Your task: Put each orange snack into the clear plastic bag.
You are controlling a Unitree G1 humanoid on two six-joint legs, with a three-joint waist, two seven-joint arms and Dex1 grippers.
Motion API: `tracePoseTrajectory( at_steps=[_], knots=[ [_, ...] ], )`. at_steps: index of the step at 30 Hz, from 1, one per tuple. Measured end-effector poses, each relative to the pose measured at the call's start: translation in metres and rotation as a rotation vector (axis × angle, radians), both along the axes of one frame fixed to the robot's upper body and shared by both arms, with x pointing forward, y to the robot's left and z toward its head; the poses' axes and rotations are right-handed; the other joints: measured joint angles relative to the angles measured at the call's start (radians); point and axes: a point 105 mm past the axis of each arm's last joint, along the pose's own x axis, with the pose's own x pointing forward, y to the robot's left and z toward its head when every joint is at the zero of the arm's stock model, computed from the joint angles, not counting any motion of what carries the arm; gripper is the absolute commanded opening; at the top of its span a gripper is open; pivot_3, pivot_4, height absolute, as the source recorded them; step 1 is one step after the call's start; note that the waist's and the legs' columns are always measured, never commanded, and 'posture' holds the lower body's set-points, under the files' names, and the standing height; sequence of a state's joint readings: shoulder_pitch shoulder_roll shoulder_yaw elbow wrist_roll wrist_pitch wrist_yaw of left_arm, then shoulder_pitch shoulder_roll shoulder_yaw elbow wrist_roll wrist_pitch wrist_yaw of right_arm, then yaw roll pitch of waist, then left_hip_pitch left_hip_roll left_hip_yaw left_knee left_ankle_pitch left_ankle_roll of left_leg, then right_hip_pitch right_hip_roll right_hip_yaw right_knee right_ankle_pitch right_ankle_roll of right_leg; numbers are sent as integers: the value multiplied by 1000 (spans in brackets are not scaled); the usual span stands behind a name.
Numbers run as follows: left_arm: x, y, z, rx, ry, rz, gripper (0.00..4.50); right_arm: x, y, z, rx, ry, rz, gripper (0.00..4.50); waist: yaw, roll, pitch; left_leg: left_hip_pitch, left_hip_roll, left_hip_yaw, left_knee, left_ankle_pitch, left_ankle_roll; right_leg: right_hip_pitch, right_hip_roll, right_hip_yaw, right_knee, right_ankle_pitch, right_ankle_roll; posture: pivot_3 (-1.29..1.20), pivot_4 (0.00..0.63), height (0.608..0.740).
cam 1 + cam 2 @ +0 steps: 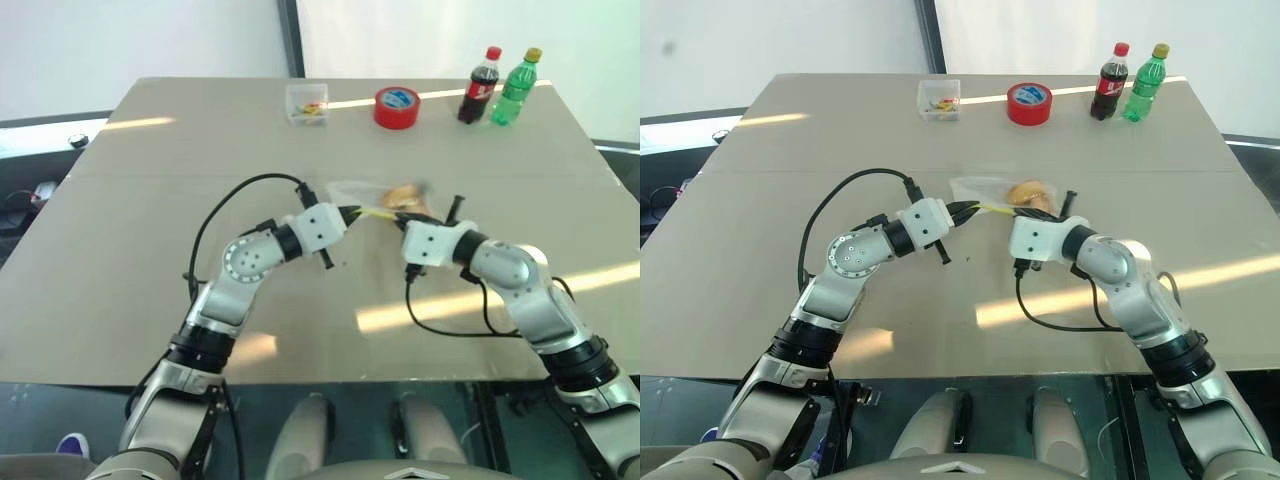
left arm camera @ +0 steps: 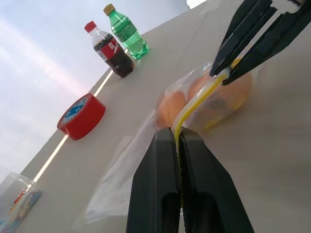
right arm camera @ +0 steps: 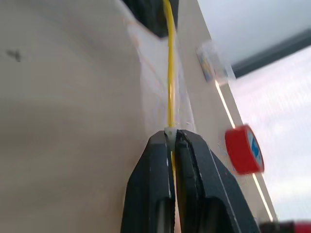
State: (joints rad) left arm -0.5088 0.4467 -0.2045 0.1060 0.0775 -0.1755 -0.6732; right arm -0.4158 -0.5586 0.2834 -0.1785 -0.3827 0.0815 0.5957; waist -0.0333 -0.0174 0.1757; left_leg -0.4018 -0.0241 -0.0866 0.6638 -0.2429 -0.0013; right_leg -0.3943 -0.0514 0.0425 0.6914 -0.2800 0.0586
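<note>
Beige tabletop, mid-table: clear plastic bag (image 2: 146, 160) with both orange snacks (image 2: 204, 94) inside.
Your left gripper (image 2: 178, 141) and right gripper (image 3: 173, 133) are clamped on its yellow strip (image 2: 194, 104); next, judge whether it needs sealing.

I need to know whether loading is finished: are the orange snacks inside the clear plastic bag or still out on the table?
Inside. Both orange snacks show through the clear plastic bag, behind its yellow strip, which the left claw and right claw pinch.

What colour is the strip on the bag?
Yellow. The clear plastic bag's strip shows best in the left wrist view.
</note>
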Motion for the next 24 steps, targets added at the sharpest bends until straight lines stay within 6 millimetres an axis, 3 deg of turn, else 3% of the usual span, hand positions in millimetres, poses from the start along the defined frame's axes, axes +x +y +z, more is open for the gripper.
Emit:
tracePoseTrajectory(
  at_steps=[8,14,17,19,24],
  knots=[
    [5,10,-1,-3,8,17,0,7,-54,-3,-43,-3,-164,76,-1,0,0,0,0,0,0,0,0,0,0,0,0,0,0,0,150,740],
    [8,14,4,-9,-3,27,0,10,-75,5,-60,-20,-215,76,-1,0,0,0,0,1,0,0,0,0,0,0,-1,0,0,0,150,740],
    [10,14,7,-17,-8,25,0,11,-76,11,-61,-34,-215,76,-2,0,0,0,0,1,0,0,0,0,0,0,-1,0,0,0,150,740],
    [14,15,12,-28,-15,37,0,14,-74,19,-57,-54,-211,76,-2,0,0,0,0,1,0,0,0,0,0,0,-1,0,0,0,150,740],
    [40,11,51,-110,-88,90,0,36,-76,62,-43,-174,-240,76,0,-1,1,-1,-1,0,0,0,0,0,0,-1,-2,0,0,0,150,740]
  ],
)
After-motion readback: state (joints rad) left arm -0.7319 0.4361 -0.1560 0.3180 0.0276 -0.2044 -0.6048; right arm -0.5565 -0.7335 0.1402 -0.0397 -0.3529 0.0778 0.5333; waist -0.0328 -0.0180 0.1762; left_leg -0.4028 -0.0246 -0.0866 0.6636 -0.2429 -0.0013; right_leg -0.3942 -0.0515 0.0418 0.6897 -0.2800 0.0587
